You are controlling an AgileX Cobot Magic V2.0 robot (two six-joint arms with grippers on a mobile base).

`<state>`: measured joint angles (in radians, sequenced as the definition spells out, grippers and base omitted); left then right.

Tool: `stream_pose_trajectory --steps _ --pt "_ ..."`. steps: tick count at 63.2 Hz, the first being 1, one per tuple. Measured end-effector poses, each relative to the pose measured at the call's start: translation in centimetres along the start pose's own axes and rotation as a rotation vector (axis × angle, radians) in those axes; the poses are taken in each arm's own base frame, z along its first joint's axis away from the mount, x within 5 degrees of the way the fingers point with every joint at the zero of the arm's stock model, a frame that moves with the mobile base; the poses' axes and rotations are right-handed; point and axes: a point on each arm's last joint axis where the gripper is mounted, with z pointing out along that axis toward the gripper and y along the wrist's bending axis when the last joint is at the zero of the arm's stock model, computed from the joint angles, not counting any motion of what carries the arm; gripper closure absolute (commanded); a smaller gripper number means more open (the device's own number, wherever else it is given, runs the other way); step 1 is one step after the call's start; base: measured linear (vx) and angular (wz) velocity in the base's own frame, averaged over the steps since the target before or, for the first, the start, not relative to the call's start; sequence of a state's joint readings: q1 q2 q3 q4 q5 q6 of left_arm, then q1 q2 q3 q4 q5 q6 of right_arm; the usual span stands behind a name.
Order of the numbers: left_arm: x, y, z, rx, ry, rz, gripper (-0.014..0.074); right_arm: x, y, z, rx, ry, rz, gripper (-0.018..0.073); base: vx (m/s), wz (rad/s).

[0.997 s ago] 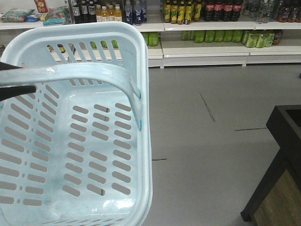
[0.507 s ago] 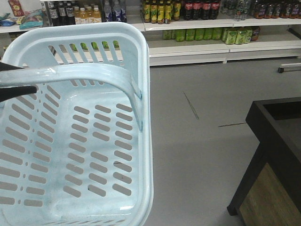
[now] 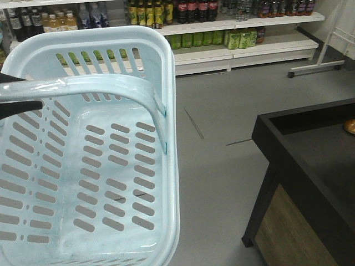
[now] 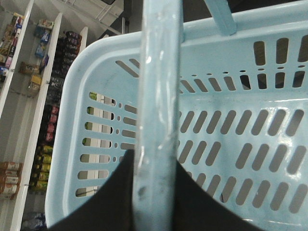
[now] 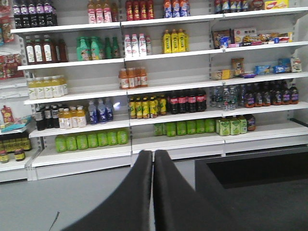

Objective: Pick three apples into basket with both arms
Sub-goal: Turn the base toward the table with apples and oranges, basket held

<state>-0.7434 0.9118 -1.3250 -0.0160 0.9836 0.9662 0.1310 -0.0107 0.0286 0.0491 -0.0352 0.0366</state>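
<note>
Carrying is the step in hand: the basket (image 3: 171,183) hangs empty at the left of the front view, its slotted bottom bare, and no apples show in any view. Its handle (image 4: 159,96) runs between the two black fingers of the left claw (image 4: 153,163), which is clenched on it from either side. The right claw (image 5: 153,159) points toward the drinks shelves (image 5: 144,86), fingers pressed together with nothing between them. A black display table (image 3: 310,160) stands to the right on the grey floor (image 3: 222,111); a small orange-brown object (image 3: 350,126) lies on it at the picture's edge, too cropped to identify. Judgement: approach stage, nothing picked. Next the robot must reach the fruit, and the right claw must open before any grasp. Against a second ago, the table has come much further into view and the shelves have slid left, while the basket keeps its place in frame.
</note>
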Motion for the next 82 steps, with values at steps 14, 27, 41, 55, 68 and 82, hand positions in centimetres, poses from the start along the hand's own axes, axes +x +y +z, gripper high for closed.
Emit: stream_pose_trajectory --steps 14,27,41,55,68,82 --pt "0.0 0.0 0.0 0.0 0.0 0.0 0.0603 0.0 0.0 0.0 0.0 0.0 0.0 0.0568 0.07 -0.38" --pt "0.0 0.0 0.0 0.0 0.0 0.0 0.0603 0.0 0.0 0.0 0.0 0.0 0.0 0.0568 0.08 -0.42" --pt "0.0 0.0 0.0 0.0 0.0 0.0 0.0603 0.0 0.0 0.0 0.0 0.0 0.0 0.0568 0.09 -0.44" --pt "0.0 0.0 0.0 0.0 0.0 0.0 0.0603 0.0 0.0 0.0 0.0 0.0 0.0 0.0568 0.08 -0.39" --pt "0.0 0.0 0.0 0.0 0.0 0.0 0.0603 0.0 0.0 0.0 0.0 0.0 0.0 0.0568 0.07 -0.33" --pt "0.0 0.0 0.0 0.0 0.0 0.0 0.0603 0.0 0.0 0.0 0.0 0.0 0.0 0.0568 0.07 -0.35"
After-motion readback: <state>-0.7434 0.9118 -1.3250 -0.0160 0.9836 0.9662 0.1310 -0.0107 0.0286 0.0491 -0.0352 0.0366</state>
